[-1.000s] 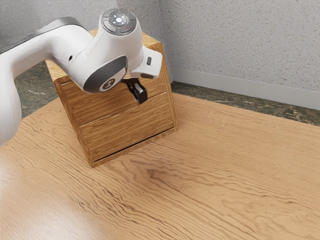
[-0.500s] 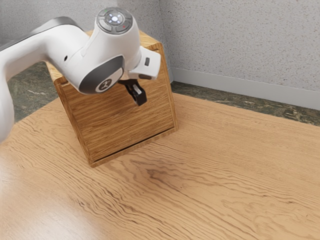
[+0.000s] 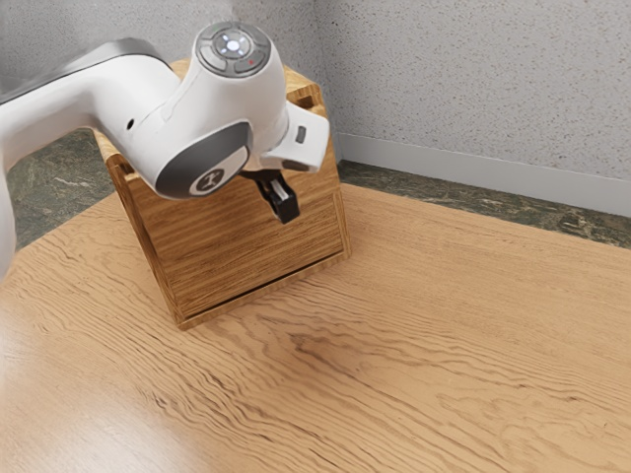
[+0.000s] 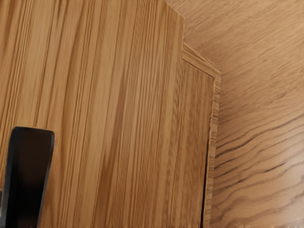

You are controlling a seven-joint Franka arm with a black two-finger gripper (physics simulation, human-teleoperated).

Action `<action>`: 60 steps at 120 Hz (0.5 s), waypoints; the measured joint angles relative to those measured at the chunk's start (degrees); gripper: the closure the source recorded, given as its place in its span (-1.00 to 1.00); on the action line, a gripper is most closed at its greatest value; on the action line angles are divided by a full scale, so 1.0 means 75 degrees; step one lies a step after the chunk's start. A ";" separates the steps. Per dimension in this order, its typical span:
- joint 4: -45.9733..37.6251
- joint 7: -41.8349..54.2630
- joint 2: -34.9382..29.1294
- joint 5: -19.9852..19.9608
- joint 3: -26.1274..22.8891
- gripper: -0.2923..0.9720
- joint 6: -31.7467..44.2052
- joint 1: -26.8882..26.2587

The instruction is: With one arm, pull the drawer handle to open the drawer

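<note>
The black gripper (image 3: 281, 200) sits at the upper drawer (image 3: 202, 212) of the wooden cabinet (image 3: 261, 276), whether clamped on the handle I cannot tell, so a loose hold may slip off during the pull.

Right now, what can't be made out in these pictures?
1. Drawer handle: exterior view, the arm and gripper cover it.
2. Upper front of the cabinet: exterior view, behind the arm.
3. Black bar: wrist view, cut off by the lower edge; handle or gripper part, I cannot tell.
</note>
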 joint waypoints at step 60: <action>-0.0518 -0.0035 -0.0511 -0.0135 -0.0338 -0.54 -0.0131 -0.0064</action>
